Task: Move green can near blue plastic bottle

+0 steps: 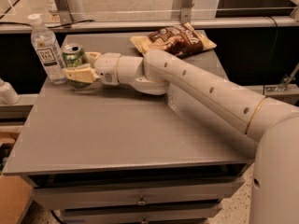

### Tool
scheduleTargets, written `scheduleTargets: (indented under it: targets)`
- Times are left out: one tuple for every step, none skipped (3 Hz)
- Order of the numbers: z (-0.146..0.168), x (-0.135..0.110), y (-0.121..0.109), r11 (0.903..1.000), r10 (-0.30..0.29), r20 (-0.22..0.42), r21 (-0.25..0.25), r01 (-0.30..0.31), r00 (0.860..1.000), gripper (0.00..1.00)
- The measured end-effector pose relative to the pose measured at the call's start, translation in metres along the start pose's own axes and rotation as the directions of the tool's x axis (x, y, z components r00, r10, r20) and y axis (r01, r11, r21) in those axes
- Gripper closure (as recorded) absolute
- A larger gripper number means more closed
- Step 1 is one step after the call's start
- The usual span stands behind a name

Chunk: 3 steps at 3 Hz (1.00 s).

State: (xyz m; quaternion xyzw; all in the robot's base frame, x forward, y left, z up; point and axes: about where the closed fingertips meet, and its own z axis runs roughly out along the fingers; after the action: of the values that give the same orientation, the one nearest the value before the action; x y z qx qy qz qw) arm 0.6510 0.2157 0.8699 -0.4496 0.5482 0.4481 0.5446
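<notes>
The green can point(73, 56) stands upright at the back left of the grey table point(117, 134), its silver top showing. The blue plastic bottle point(47, 51), clear with a white cap and white label, stands just left of the can, almost touching it. My gripper point(80, 67) reaches in from the right, with one cream finger in front of the can and one behind it. The fingers are opening around the can's lower body.
A brown snack bag point(175, 38) lies at the back of the table, right of the gripper. My white arm point(205, 94) crosses the right half of the table. A metal rail point(149, 22) runs behind the table. Drawers sit below the front edge.
</notes>
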Motion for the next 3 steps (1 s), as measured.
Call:
scheduleTargets:
  targets:
    - [-0.001,0.0,0.001,1.0,0.005,0.001,-0.001,-0.005,1.0,0.0]
    - [-0.007,0.0,0.004,1.0,0.008,0.004,-0.005,-0.008,1.0,0.0]
    - [-0.031,0.0,0.006,1.0,0.004,-0.014,0.0,-0.004,1.0,0.0]
